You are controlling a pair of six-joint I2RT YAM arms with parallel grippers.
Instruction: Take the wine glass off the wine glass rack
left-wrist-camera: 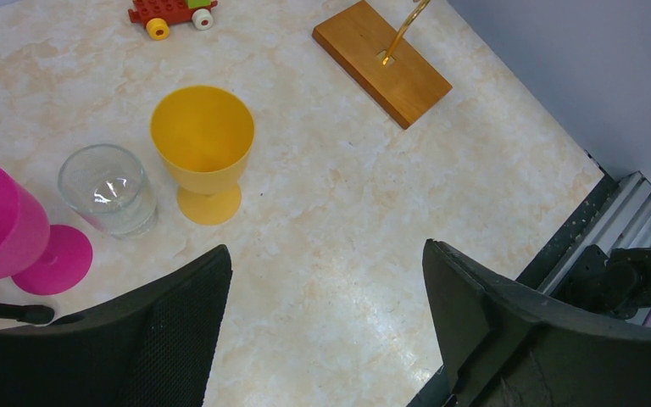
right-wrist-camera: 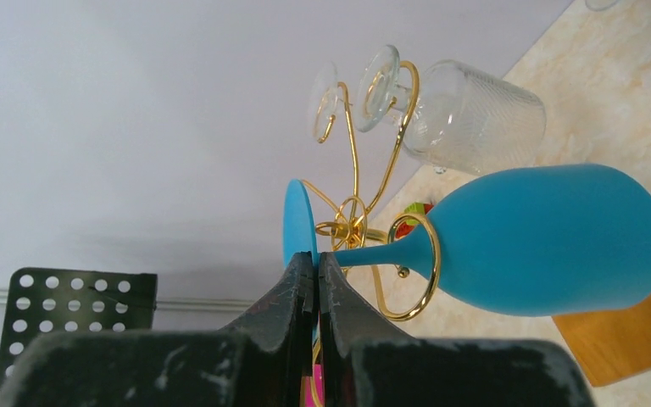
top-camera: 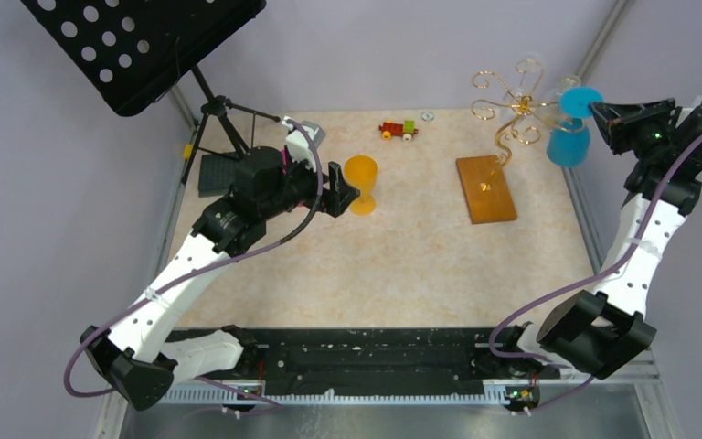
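Note:
A blue wine glass [top-camera: 569, 142] hangs bowl-down from an arm of the gold wire wine glass rack [top-camera: 509, 101], which stands on an orange-brown wooden base [top-camera: 486, 188]. In the right wrist view its stem runs through a curled gold loop [right-wrist-camera: 420, 271] and its bowl [right-wrist-camera: 551, 242] points to the right. My right gripper [right-wrist-camera: 317, 259] is shut on the thin blue foot disc of the glass. My left gripper [left-wrist-camera: 326, 271] is open over bare table, beside a yellow goblet [left-wrist-camera: 203, 144], holding nothing.
A clear glass [right-wrist-camera: 475, 114] also hangs on the rack. A clear tumbler [left-wrist-camera: 108, 188] and a pink goblet [left-wrist-camera: 0, 229] stand left of the yellow goblet. A toy car [top-camera: 398, 130] sits at the back, and a black music stand [top-camera: 146, 46] at the back left.

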